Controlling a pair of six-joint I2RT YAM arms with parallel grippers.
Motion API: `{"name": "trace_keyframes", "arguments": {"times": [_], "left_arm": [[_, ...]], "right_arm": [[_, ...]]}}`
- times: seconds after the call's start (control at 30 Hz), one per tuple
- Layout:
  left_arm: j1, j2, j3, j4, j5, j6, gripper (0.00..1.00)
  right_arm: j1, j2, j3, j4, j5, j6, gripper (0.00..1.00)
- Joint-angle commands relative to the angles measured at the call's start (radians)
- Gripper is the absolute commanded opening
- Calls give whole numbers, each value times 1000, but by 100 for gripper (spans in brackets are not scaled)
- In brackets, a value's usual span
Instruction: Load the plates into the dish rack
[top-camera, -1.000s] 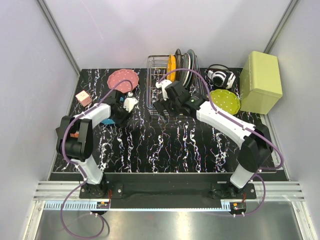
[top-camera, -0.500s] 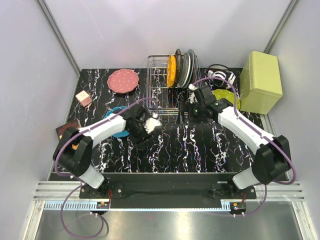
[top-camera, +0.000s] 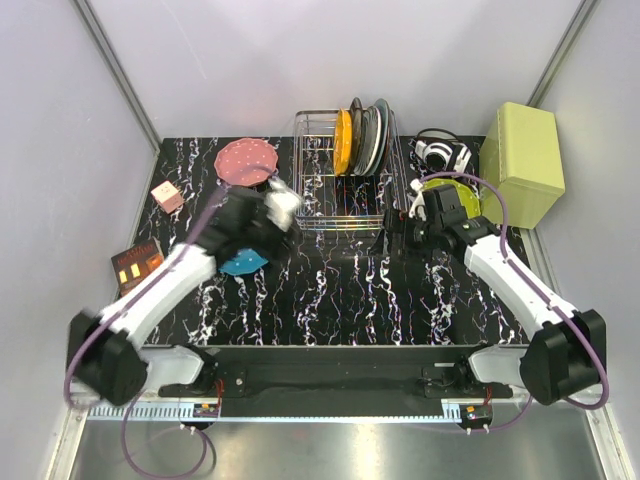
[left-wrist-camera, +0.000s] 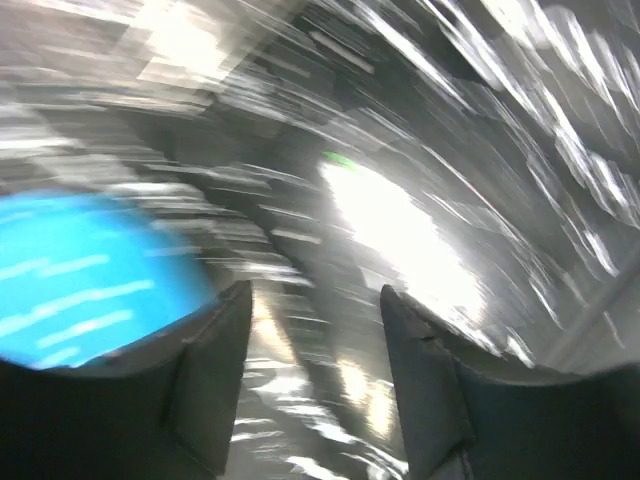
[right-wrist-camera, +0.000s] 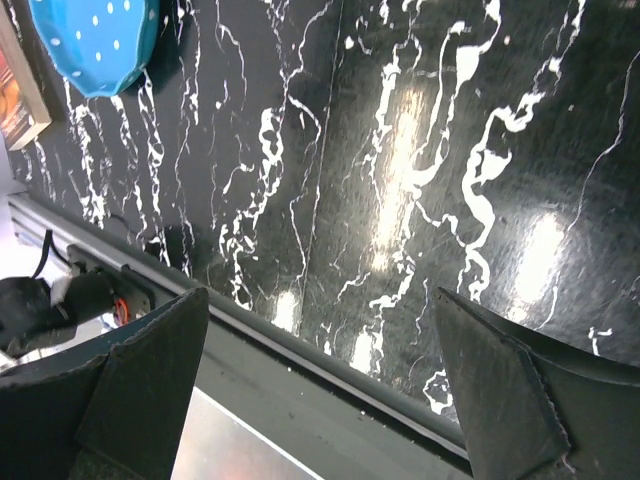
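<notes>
Left arm leaning over the blue plate on the table, left gripper hanging apart and empty beside the dish rack, right gripper gaping wide, empty, by the yellow-green plate.

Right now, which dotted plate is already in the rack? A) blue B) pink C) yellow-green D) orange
D: the orange plate stands on edge in the dish rack, while the pink plate, the blue plate and the yellow-green plate all lie on the table outside it.
</notes>
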Motion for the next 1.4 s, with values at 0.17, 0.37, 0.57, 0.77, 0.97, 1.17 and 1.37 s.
{"name": "trace_keyframes", "arguments": {"times": [0.17,0.37,0.57,0.77,0.97,1.17,1.37], "left_arm": [[466,112,212,21,-17,34,0],[557,497,498,-139,43,-3,0],[655,718,656,-178,61,-44,1],[669,794,674,-171,46,-66,2],[672,829,650,-170,21,-67,2],[671,795,530,-177,32,-67,2],[636,691,372,-234,38,-40,2]], "right_arm": [[-33,-44,-34,53,-58,13,100],[-37,-19,-20,72,-59,3,100],[-51,-23,-29,73,-62,-2,99],[-63,-18,-41,78,-69,-2,100],[-63,5,-78,93,-62,15,100],[-63,51,-184,246,-116,135,100],[-62,128,-218,421,-144,221,100]]}}
